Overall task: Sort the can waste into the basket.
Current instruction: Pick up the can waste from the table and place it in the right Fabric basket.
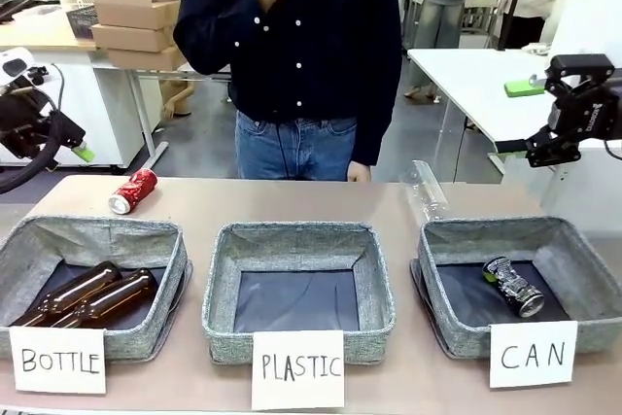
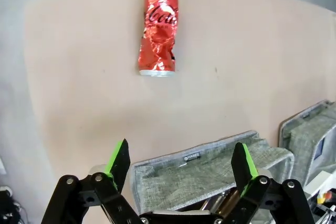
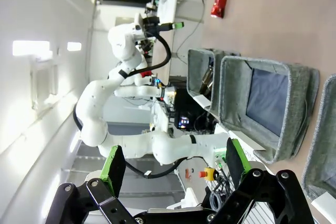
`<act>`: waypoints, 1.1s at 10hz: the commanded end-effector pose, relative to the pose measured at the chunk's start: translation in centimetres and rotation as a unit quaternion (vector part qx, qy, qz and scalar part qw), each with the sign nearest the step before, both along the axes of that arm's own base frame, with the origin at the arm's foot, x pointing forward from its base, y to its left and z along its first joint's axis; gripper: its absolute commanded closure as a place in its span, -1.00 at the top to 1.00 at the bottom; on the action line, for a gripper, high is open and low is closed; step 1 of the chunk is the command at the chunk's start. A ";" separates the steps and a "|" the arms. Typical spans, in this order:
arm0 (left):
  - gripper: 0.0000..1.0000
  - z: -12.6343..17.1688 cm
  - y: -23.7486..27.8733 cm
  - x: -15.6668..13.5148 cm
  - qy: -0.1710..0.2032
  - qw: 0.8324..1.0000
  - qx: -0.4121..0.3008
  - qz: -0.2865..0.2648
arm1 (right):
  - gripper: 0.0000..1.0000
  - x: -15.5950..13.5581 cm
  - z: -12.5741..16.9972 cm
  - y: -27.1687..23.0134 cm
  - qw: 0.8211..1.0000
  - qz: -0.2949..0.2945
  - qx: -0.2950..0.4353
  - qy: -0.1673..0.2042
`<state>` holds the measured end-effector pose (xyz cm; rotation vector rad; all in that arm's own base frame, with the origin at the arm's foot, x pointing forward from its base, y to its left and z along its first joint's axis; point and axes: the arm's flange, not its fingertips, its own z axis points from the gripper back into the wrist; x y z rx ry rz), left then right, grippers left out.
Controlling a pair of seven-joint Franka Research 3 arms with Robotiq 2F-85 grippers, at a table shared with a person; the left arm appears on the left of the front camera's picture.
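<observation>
Currently two crushed cans are in view. The red can (image 2: 158,32), thin metal, dented and creased along its body, with black Coca-Cola script, lies on its side on the bare table (image 1: 389,196) near the far left edge, behind the BOTTLE basket (image 1: 97,231) and outside all three baskets. The black can (image 1: 513,286), crumpled, with silver and green marks, lies on the dark lining inside the CAN basket (image 1: 575,252) at the right. All three baskets are rectangular, soft-walled, grey woven fabric with dark smooth lining. White cards hand-lettered in black lean on their fronts: "BOTTLE" (image 1: 57,361), "PLASTIC" (image 1: 297,368), "CAN" (image 1: 532,354). Two brown glass bottles (image 1: 86,294) lie side by side in the BOTTLE basket; the PLASTIC basket (image 1: 297,234) in the middle shows bare lining. A clear plastic bottle (image 1: 426,191) rests on the table just behind the CAN basket. The tabletop is matte, pinkish-beige, with rounded corners. The left gripper (image 2: 181,150) hangs above the BOTTLE basket's far wall, fingers wide apart, nothing between the green pads, the red can well ahead of it. The right gripper (image 3: 173,153) is raised off to the table's right side, fingers likewise spread and empty. A person in a dark button shirt and jeans (image 1: 292,55) stands at the far side. Behind them are stacked cardboard boxes (image 1: 136,17) and a white table (image 1: 476,80).
</observation>
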<state>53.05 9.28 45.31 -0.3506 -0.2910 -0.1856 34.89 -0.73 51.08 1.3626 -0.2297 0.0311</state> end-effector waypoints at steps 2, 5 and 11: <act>1.00 -0.8 -1.9 0.3 0.001 0.999 0.009 -0.041 | 1.00 0.1 0.1 -0.4 1.000 0.009 -0.005 -0.010; 1.00 -4.6 -3.8 6.9 0.021 0.998 0.053 -0.018 | 1.00 0.1 0.1 -0.4 1.000 0.009 -0.005 -0.010; 1.00 -10.8 -5.8 13.8 0.030 0.984 0.156 -0.079 | 1.00 0.1 0.1 -0.4 1.000 0.009 -0.005 -0.010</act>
